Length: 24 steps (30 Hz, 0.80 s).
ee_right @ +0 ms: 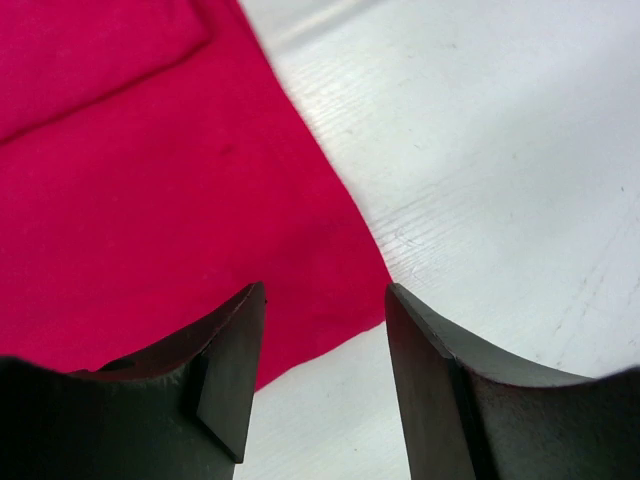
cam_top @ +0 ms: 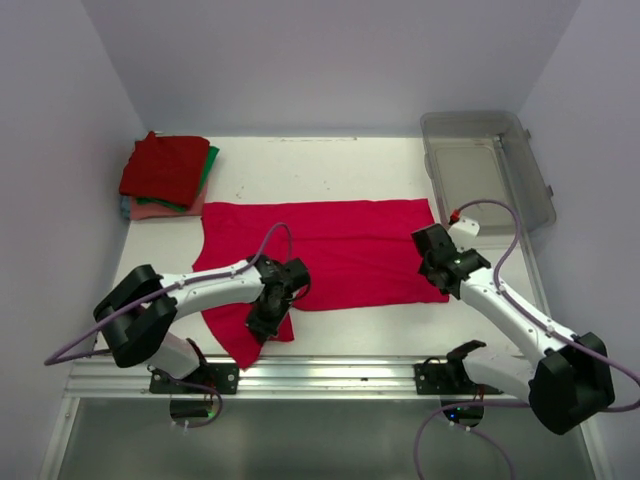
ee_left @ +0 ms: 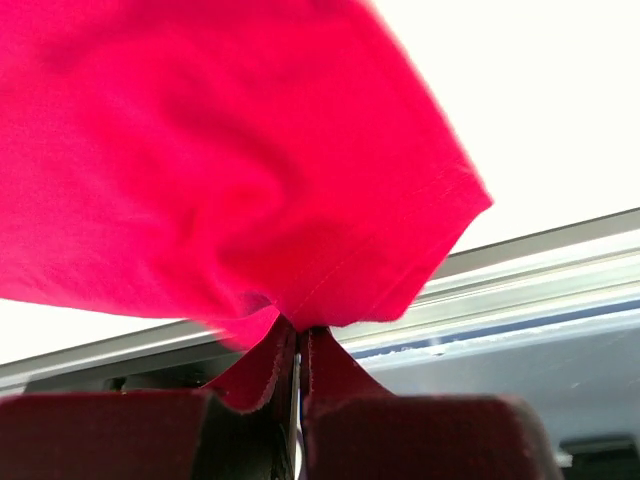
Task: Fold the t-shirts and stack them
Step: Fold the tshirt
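Observation:
A bright crimson-pink t-shirt (cam_top: 330, 250) lies spread flat across the middle of the table. My left gripper (cam_top: 268, 322) is shut on its near-left sleeve; in the left wrist view the cloth (ee_left: 250, 180) is pinched between the closed fingertips (ee_left: 325, 360) and lifted. My right gripper (cam_top: 437, 272) is open over the shirt's near-right corner (ee_right: 330, 300), with nothing between its fingers (ee_right: 230, 370). Folded dark red (cam_top: 163, 166), green (cam_top: 206, 170) and salmon-pink (cam_top: 150, 210) t-shirts are stacked at the back left.
A clear grey plastic bin (cam_top: 487, 165) stands at the back right. A metal rail (cam_top: 330, 375) runs along the table's near edge, also seen in the left wrist view (ee_left: 540, 270). White walls close in the left, back and right sides.

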{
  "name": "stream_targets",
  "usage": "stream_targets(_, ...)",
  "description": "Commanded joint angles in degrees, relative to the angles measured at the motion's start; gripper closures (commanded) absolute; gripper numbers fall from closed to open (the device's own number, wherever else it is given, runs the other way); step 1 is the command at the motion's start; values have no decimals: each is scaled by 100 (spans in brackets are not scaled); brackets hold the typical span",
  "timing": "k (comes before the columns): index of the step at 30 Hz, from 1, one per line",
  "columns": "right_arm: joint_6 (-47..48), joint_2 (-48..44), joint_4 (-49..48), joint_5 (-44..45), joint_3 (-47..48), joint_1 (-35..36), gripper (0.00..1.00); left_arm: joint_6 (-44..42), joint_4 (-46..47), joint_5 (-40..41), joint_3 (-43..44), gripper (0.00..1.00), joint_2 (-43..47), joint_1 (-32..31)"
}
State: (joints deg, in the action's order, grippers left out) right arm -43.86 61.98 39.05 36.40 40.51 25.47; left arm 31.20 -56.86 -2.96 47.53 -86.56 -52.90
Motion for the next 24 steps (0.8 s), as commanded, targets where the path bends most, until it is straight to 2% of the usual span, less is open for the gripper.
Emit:
stream_targets(1,-738,349,209,702,141,-208,42,307,-237,681,458,100,438,-18)
stream_targets(5,-861,1025,-168,351,89,-613,37,378,-536,1025,687,100,614,-9)
stream_targets(9,-1010,1264,-678,-368,-218,-1044,39,404,-589,1140,679,100,746,-9)
stream_targets(13,-1230,1247,-934,-651,-482,-1307,42,404,-616,1193,661,100,860,-1)
stream_targets(20,-1398,1229,-1145,-1117,-755,-1545,52,325,-616,1228,644,100,931,61)
stream_targets(24,-1450,1133,-1092,-1153,-852,-1554,67,255,-616,1237,635,100,931,105)
